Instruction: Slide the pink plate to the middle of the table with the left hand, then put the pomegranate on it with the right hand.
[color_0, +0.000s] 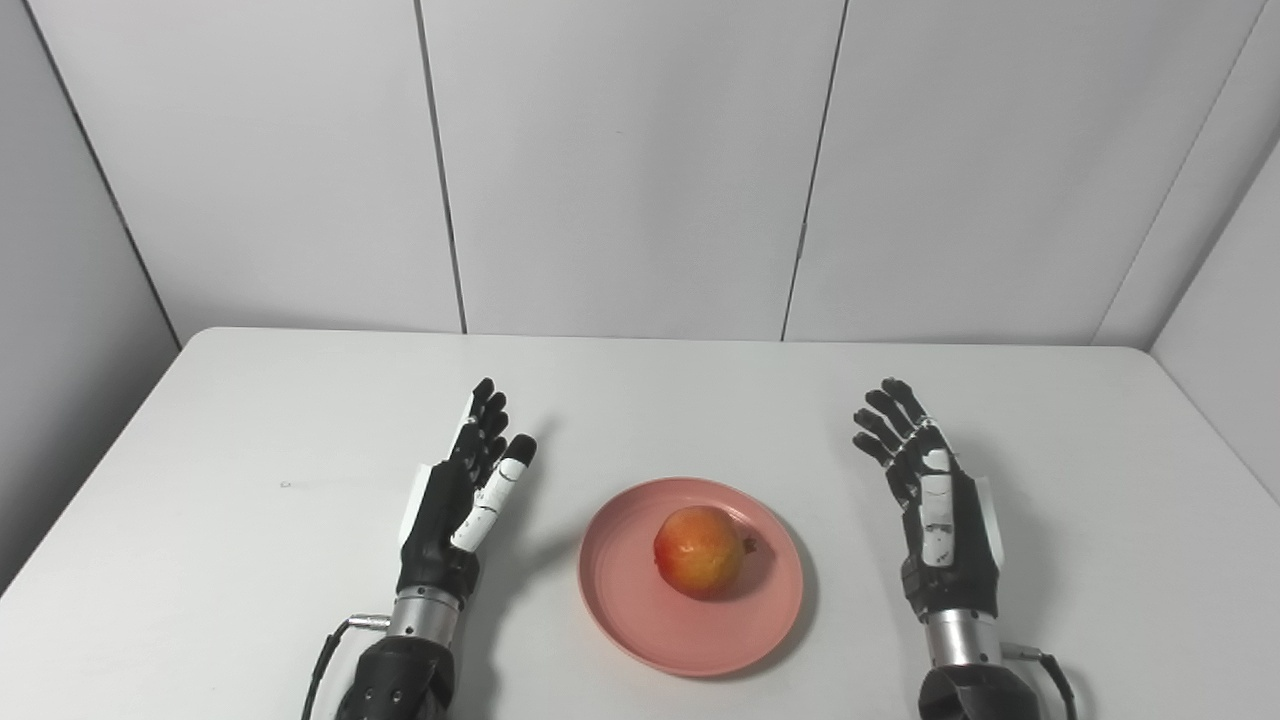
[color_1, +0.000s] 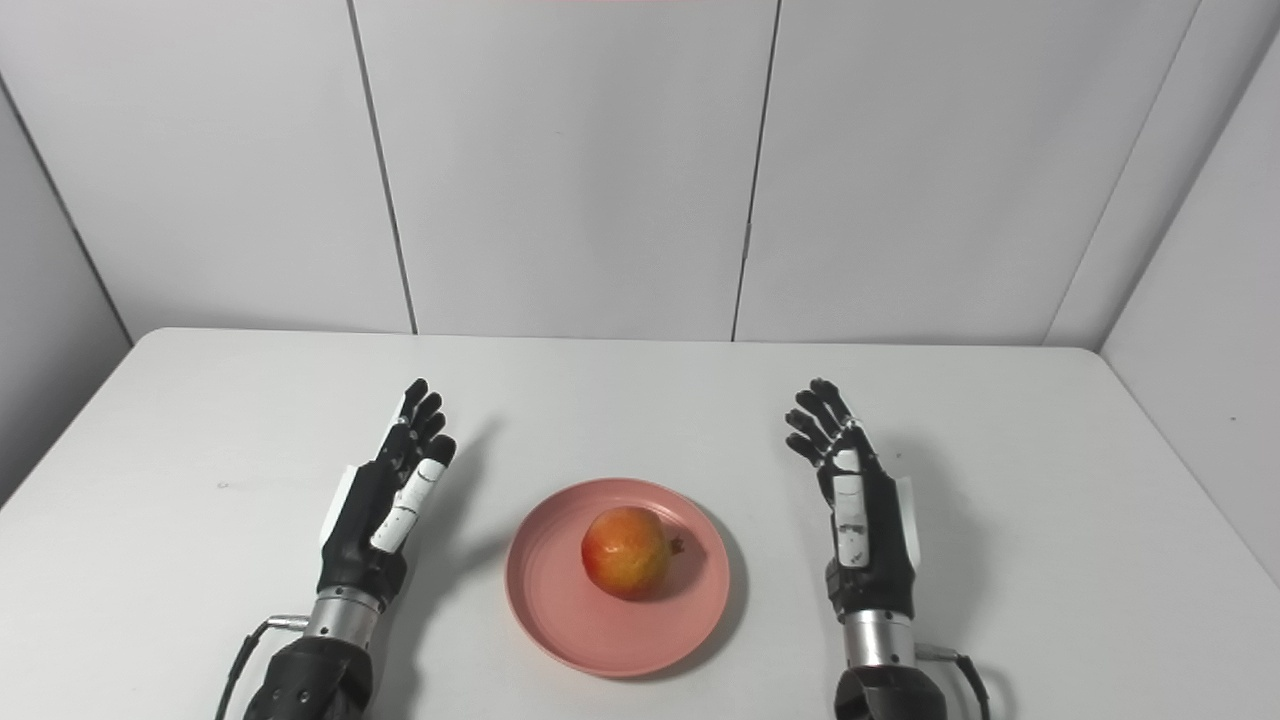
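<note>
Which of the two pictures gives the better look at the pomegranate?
The right eye view: the pomegranate sits nearer mid-picture there, its little crown plain. The left eye view shows the same fruit whole, on the pink plate, only shifted right.

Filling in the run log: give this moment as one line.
pomegranate: on pink plate | plate: mid-table | left hand: open, beside plate | right hand: open, beside plate

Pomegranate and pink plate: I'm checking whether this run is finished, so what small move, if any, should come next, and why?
Probably none beyond resting both hands. The pomegranate sits on the pink plate, which lies about midway between the table's sides, toward its near edge. The left hand and right hand are open, apart from both, holding nothing.
</note>
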